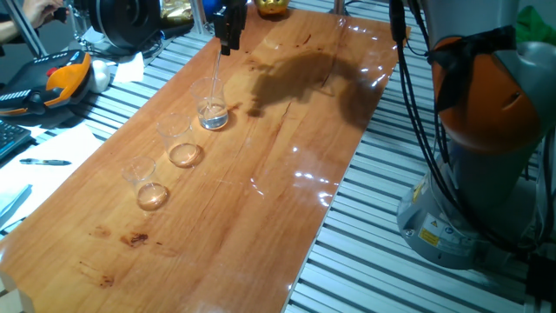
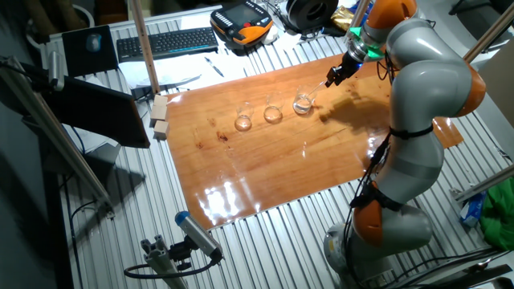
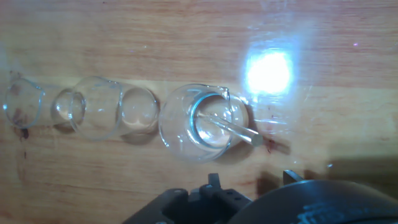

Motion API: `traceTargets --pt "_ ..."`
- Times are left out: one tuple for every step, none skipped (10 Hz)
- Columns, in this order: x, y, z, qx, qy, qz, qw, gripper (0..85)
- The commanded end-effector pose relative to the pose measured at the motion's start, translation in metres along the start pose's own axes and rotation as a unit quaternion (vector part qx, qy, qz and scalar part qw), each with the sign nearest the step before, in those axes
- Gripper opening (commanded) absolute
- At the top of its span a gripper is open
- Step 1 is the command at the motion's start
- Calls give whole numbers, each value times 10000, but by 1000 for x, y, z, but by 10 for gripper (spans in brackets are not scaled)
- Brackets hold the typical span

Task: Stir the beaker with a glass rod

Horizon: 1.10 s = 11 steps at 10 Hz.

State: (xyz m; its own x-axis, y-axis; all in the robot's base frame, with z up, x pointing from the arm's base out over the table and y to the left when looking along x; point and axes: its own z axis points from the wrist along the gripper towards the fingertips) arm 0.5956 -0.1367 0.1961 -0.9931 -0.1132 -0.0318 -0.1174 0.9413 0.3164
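Along the left long edge of the glossy reddish-brown wooden tabletop [image 1: 287, 226], three small clear glass vessels are standing in a straight row. Nearest to the fixed camera at the tabletop's end is sitting a small clear glass beaker with an amber-tinted bottom [image 1: 148, 186]. Just beyond it, a second amber-bottomed clear beaker [image 1: 180, 143] is standing apart from it. Farthest along the row, toward the far corner, the small straight-walled clear beaker with a silvery-white bottom [image 1: 211, 105] is resting upright on the wood. A thin transparent glass rod [image 1: 217, 74] is slanting down into this last beaker; the hand view shows its lower end [image 3: 227, 126] lying inside the rim. Above it, the black two-finger pincer [image 1: 228, 36] is hanging over the beaker, its fingers partly open. Past the far edge, a yellow object [image 1: 273, 6] is lying.
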Motion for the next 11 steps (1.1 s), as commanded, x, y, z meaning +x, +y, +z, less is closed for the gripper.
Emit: traceTargets --pt "-1 0 0 9 -18 -7 10000 510" --pt "-4 -1 3 -28 -30 -15 10000 510" --pt "-7 -1 4 -58 -34 -30 10000 510" --pt "-10 -2 5 -45 -17 -38 10000 510" --pt "-11 -2 6 -45 -17 -38 10000 510" --pt "-11 -2 7 -54 -10 -38 10000 510" --pt "-13 -2 7 -54 -10 -46 10000 510" --pt "-14 -2 8 -54 -10 -61 10000 510" --pt "-16 -2 10 -69 -12 -61 10000 510" --pt "-17 -2 11 -83 -21 -61 9999 510" --pt "-18 -3 13 -82 -29 -61 9999 510"
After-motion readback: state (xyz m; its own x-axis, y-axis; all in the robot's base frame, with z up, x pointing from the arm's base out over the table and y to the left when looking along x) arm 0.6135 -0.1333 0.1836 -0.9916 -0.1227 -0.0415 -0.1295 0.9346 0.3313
